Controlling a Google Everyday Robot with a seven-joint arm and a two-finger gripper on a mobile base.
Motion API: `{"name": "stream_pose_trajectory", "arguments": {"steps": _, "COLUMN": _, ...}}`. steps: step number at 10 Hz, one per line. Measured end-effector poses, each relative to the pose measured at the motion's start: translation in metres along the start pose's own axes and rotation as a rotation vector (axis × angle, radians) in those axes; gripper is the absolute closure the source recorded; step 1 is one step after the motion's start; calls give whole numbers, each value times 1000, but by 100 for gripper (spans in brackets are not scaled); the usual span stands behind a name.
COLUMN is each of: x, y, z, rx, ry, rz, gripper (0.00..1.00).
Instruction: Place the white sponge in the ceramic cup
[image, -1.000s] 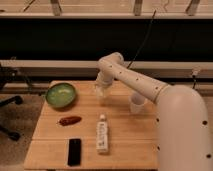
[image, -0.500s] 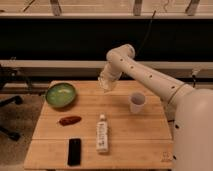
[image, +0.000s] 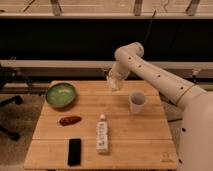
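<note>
The white arm (image: 160, 75) is the biggest thing in view, reaching in from the right and bending down over the far middle of the wooden bench (image: 125, 145). At its end the claw (image: 115, 84) hangs above the bench's back edge, left of the ceramic cup (image: 137, 102) and apart from it. A pale lump sits at the claw's tip, and I take that to be the white sponge (image: 114, 86), held off the bench; whether the claw is truly clamped on it or how wide it stands I cannot tell. Next in size, the green bowl (image: 61, 94) rests at the far left, then the white bottle (image: 102, 136) lies lengthwise near the front, a black phone (image: 74, 151) to its left, and a small reddish-brown item (image: 70, 120) between bowl and phone. The sponge should be light and soft, so it will squash under pressure and spring back on release; a hold across its short sides near the middle would likely keep it from folding or twisting. The cup is hard and upright, probably easy to tip if knocked at the rim, so the sponge wants dropping in from straight above its mouth.
</note>
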Motion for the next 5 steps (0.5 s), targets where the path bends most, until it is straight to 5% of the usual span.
{"name": "stream_pose_trajectory", "arguments": {"steps": 5, "x": 5, "y": 23, "z": -104, "rx": -38, "ry": 93, "rz": 92, "gripper": 90}}
